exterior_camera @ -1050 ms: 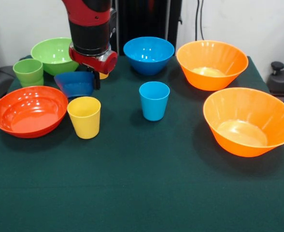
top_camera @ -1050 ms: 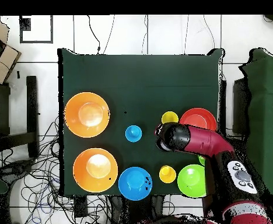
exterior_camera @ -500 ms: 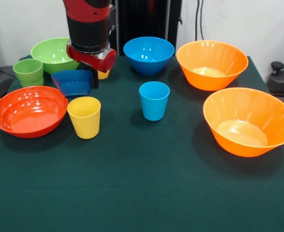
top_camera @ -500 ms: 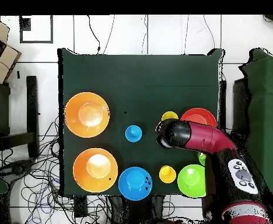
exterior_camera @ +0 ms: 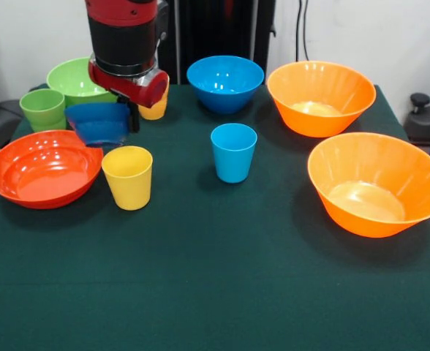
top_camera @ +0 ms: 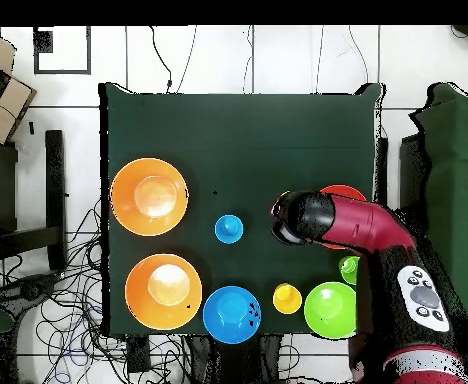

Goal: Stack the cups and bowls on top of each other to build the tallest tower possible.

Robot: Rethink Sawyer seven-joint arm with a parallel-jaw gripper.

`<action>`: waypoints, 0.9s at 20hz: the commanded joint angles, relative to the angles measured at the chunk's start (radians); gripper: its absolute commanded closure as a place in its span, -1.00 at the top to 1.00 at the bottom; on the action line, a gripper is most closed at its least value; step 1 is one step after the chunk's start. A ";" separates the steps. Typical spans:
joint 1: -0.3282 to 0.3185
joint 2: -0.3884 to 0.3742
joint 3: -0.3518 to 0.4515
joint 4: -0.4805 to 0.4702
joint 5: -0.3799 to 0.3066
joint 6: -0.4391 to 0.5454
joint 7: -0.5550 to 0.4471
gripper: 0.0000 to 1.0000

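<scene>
While the gripper is clamped on the small dark blue bowl's rim, the bowl hangs tilted over the red-orange bowl's far edge. Released there, it would probably land off-centre and slide, or knock the yellow cup just beside.

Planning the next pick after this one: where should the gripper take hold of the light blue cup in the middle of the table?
Probably on the rim, coming straight down. The light blue cup stands upright, mouth open upward, so one finger could go inside the thin wall and one outside. Its sides taper downward, so a grip round the body might slip. It stands apart from the yellow cup, leaving room on every side.
</scene>
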State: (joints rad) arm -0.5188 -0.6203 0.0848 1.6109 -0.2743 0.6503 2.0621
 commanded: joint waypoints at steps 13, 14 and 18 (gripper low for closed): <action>0.074 0.021 0.075 -0.184 0.077 0.253 0.004 -1.00; 0.076 0.022 0.076 -0.189 0.081 0.258 0.006 -1.00; 0.086 0.030 0.076 -0.216 0.098 0.289 0.014 -1.00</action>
State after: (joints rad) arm -0.4665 -0.6196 0.0865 1.4795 -0.2053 0.8224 2.0621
